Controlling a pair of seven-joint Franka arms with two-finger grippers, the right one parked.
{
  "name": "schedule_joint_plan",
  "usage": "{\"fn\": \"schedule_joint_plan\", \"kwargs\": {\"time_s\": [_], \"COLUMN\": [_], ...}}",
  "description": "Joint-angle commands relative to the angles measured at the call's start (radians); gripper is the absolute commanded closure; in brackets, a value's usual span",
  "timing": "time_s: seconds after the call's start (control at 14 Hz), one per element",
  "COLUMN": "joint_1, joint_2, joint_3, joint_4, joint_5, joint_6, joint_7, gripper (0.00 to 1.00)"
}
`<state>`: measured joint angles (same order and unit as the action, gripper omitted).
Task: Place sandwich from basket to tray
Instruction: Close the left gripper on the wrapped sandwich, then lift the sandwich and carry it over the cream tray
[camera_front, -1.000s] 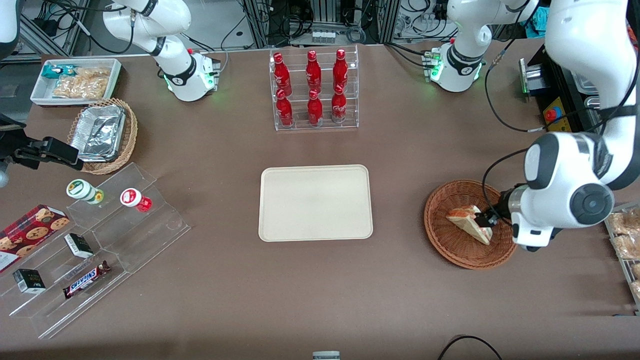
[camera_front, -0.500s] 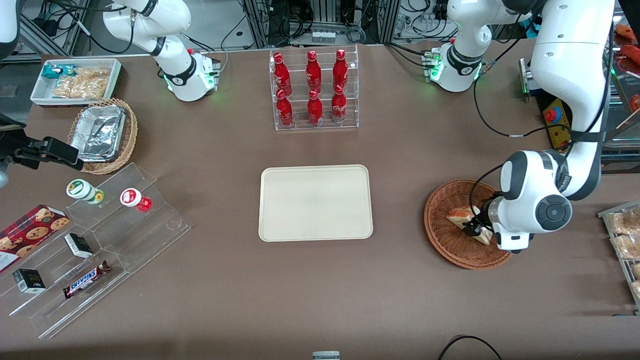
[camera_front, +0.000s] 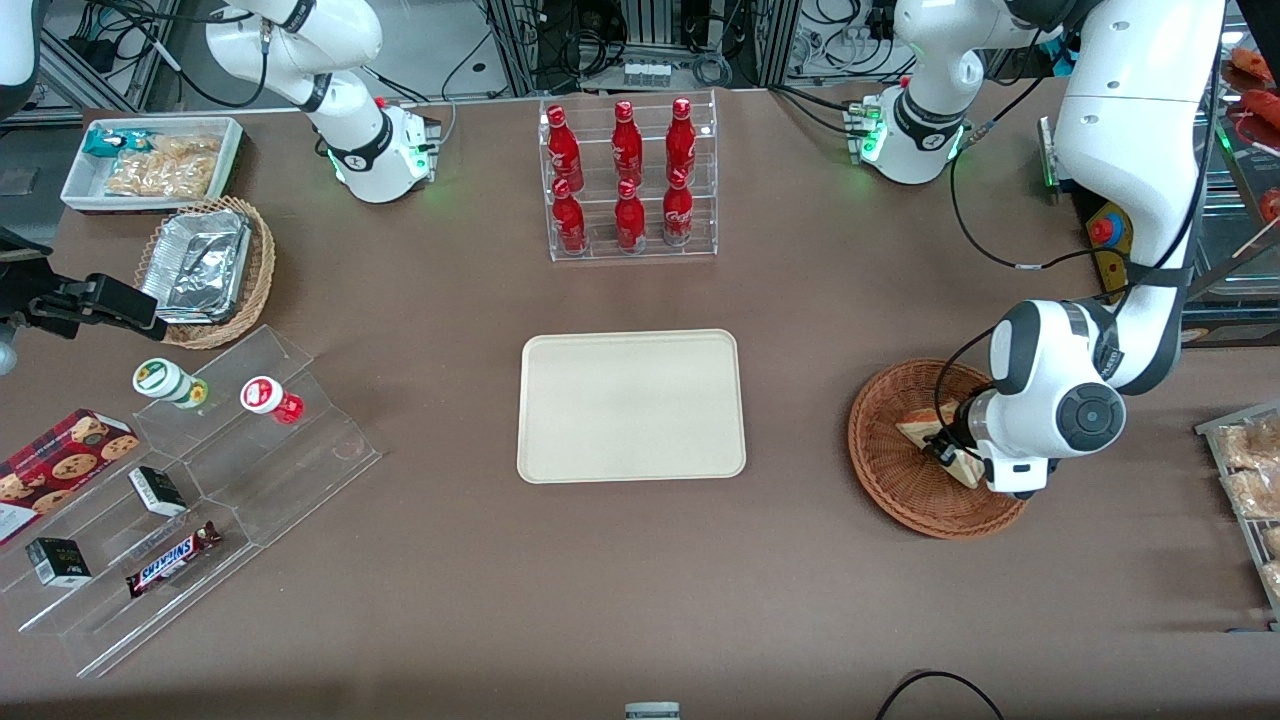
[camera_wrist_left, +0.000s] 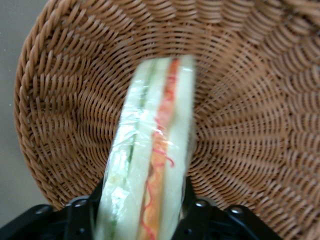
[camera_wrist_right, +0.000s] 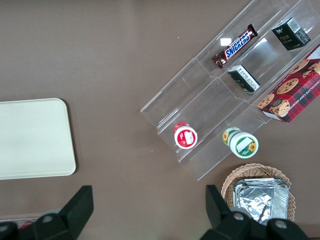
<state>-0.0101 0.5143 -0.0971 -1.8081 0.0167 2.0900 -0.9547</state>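
We find the gripper (camera_front: 950, 452) down in the basket (camera_front: 890, 470), its fingers (camera_wrist_left: 80, 215) closed against both bread faces of the sandwich (camera_wrist_left: 150, 165), which is not yet out of the basket, so lifting, carrying and setting down on the bare tray (camera_front: 631, 405) remain outstanding.

The clear-wrapped sandwich (camera_wrist_left: 150, 165), white bread with red and green filling, lies in the reddish-brown wicker basket (camera_front: 890, 470), between the gripper (camera_wrist_left: 142, 207) jaws. The cream tray (camera_front: 630, 405) sits apart.
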Motion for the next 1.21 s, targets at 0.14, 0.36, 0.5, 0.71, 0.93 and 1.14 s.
{"fn": "schedule_joint_plan", "kwargs": {"time_s": [0.14,0.36,0.5,0.71,0.93,1.14], "joint_1": [-0.045,-0.184,-0.29,-0.45,-0.554,-0.596], "joint_2": [-0.065,-0.054,-0.019,0.1,0.248,0.337], "joint_3": [-0.018,-0.02,-0.02,-0.02,-0.023,-0.084], "joint_4": [0.12,0.263,0.318,0.459,0.625,0.679], "joint_5": [-0.001,-0.003,-0.003,-0.006,-0.012,-0.009], "joint_6": [-0.196,-0.352,-0.357,-0.352,-0.341,-0.259], "joint_7": [-0.023,-0.026,-0.026,-0.025,-0.015,-0.013], "gripper": [0.83,0.83,0.82,0.81,0.8,0.78]}}
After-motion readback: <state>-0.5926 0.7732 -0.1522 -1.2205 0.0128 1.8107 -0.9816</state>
